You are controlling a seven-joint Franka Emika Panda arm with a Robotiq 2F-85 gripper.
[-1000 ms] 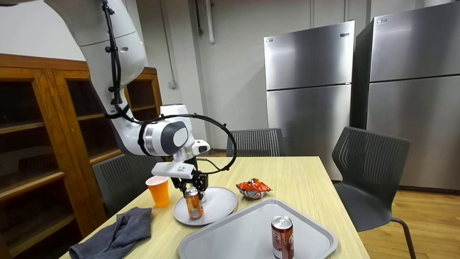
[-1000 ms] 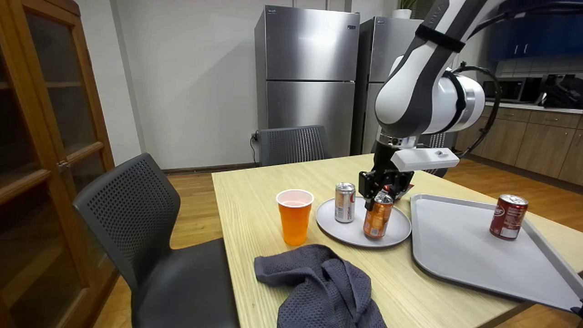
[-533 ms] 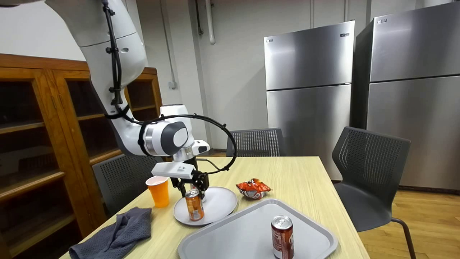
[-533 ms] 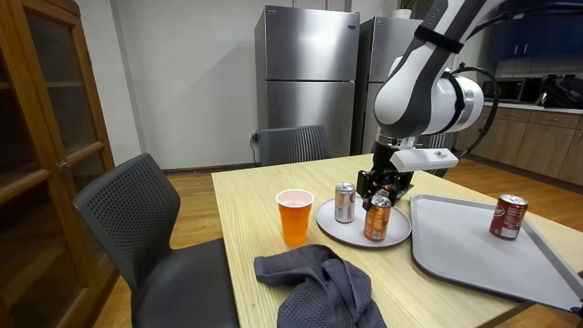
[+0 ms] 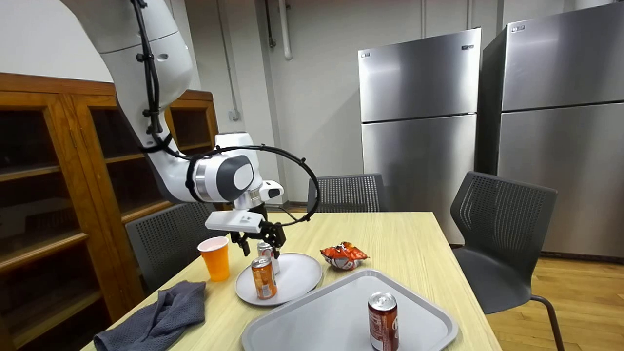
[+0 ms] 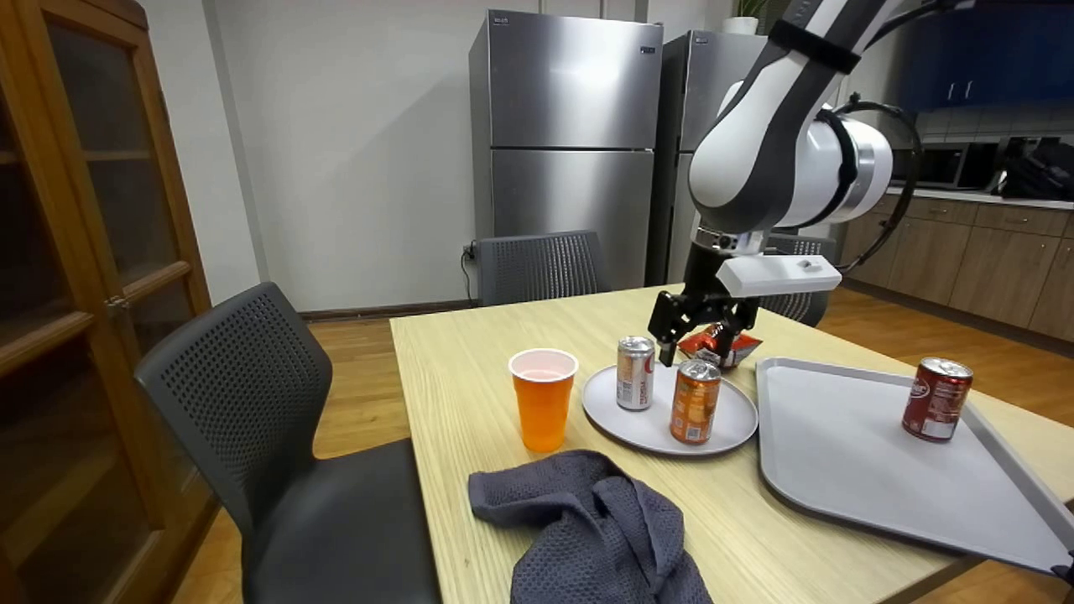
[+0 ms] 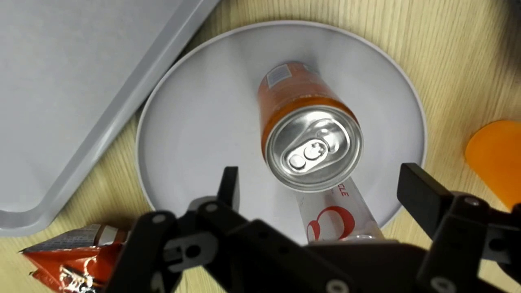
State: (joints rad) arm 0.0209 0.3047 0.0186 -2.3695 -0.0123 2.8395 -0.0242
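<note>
The gripper (image 7: 319, 178) gapes wide above the plate (image 7: 195, 134), where the orange can (image 7: 305, 120) stands upright; in the wrist view the silver can (image 7: 333, 213) is at its 5 o'clock, the tray (image 7: 73, 89) at 9.

Table (image 6: 470, 335): pale wood-grain, carrying the following
Round plate (image 5: 300, 275): just beside gray tray (image 5: 317, 312)
Orange cup (image 6: 544, 407): upright
Waffle-weave towel (image 6: 604, 537): rumpled
Snack bag (image 5: 344, 256): near tray

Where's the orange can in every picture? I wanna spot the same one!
In an exterior view: orange can left of centre, lower half.
In an exterior view: orange can right of centre, lower half.
Wrist view: orange can just right of centre, lid facing camera.
Shared landmark: the round gray plate underneath it.
</note>
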